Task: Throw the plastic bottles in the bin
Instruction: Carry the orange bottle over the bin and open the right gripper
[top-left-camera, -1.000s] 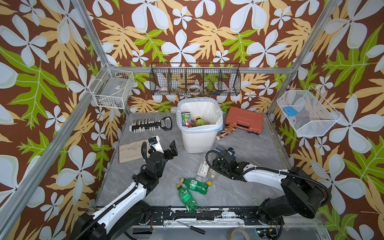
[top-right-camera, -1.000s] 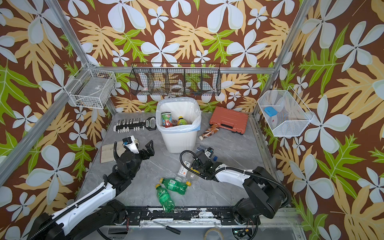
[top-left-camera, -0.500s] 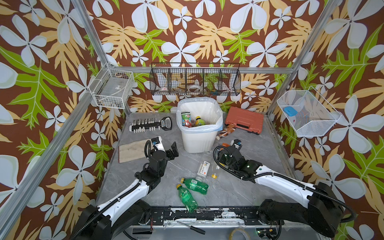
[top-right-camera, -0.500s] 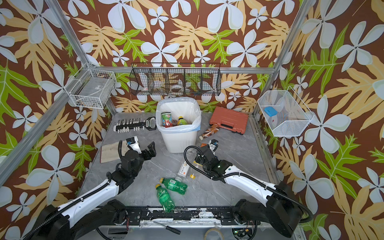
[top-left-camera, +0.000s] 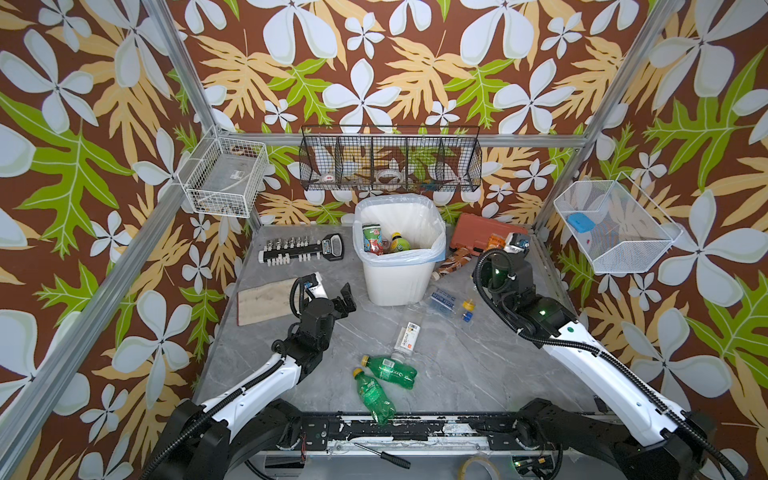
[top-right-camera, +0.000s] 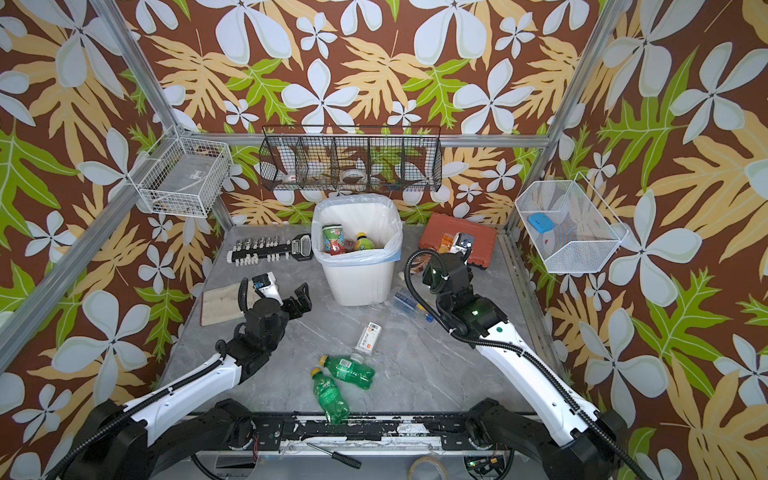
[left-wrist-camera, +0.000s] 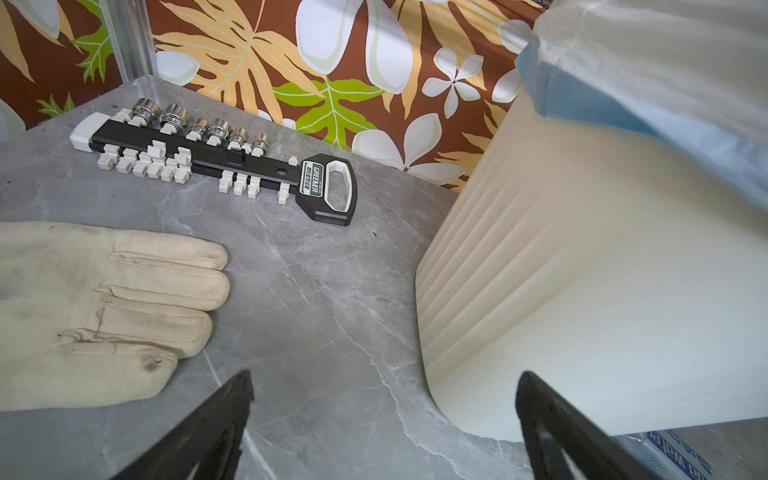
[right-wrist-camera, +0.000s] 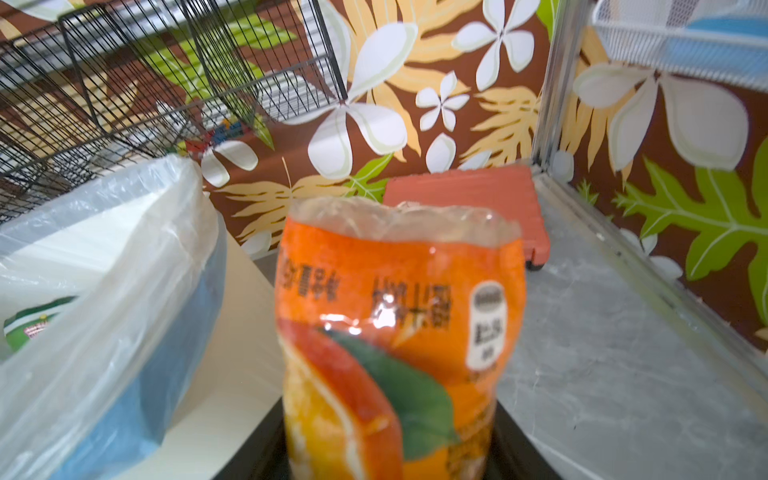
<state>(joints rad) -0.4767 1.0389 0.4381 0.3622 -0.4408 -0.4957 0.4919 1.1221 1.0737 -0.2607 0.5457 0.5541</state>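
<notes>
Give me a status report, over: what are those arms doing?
Left fingers open, empty. Right fingers shut on orange bottle, beside bin. Green bottles, clear bottles on table. Nothing in the way.

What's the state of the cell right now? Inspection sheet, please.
Surface: grey marble-look tabletop, no spill seen.
Job's things: bin upright at the back, several bottles inside; two green bottles, a white-label clear bottle and a blue-label clear bottle lie on the table; orange-label bottle raised beside the bin.
Clutter: socket rail, glove, tool case; screwdriver and tape roll by the front rail.
Grippers: left gripper open, empty; right gripper shut on the orange-label bottle.
Cables: black hose looped at each wrist, no snag seen.
Surroundings: black wire basket on the back wall, white wire baskets on both sides.
</notes>
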